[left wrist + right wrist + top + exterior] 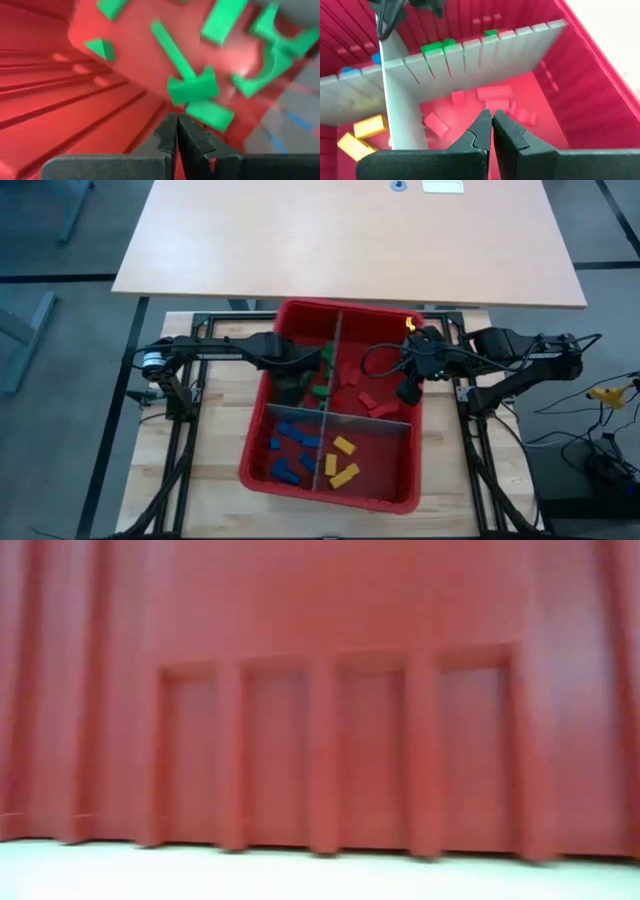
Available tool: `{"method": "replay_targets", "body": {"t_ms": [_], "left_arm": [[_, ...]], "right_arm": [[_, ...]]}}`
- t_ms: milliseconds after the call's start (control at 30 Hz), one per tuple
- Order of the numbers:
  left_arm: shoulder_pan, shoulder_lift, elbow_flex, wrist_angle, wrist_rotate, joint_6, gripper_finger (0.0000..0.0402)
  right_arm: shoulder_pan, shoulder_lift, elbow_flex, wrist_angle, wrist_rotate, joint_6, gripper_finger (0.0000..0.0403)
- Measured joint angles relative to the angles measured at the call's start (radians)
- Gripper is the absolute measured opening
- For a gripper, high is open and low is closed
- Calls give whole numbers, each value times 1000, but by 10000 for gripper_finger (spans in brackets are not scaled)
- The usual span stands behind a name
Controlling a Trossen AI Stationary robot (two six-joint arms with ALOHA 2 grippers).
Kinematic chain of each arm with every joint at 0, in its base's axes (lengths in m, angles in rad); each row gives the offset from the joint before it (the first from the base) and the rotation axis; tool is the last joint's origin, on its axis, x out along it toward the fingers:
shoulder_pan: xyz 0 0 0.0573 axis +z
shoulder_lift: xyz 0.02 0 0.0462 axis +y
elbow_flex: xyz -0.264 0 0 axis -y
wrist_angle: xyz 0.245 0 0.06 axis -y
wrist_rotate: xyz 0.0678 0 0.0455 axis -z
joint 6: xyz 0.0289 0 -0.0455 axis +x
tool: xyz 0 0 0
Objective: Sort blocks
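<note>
Frame centre: left tool (176, 131) and right tool (491, 129), both pressed together, empty, above blocks (312, 455); light, rigid, probably best pinched across narrow sides.

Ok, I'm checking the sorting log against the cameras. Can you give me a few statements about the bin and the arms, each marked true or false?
1. The yellow blocks share a compartment with the blue blocks. False: a grey divider separates them.
2. The left end effector is shut and empty. True.
3. The right end effector holds a red block. False: it is shut on nothing, above the red blocks.
4. The green blocks lie in the red bin. True.
</note>
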Motion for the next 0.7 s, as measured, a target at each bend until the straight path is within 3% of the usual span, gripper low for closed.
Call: {"method": "replay_targets", "body": {"t_ms": [133,300,467,700], "left_arm": [[-4,-72,-79,-78,19,-33,0],[-37,-228,-288,-62,124,-96,0],[-111,-437,-487,-98,150,-272,0],[-144,-701,-623,-184,146,-539,0]], "right_arm": [[0,-2,0,-8,17,-10,0],[0,-8,0,-21,56,-13,0],[-21,-26,0,-25,82,-18,0],[-109,-45,0,-17,84,-76,0]]}}
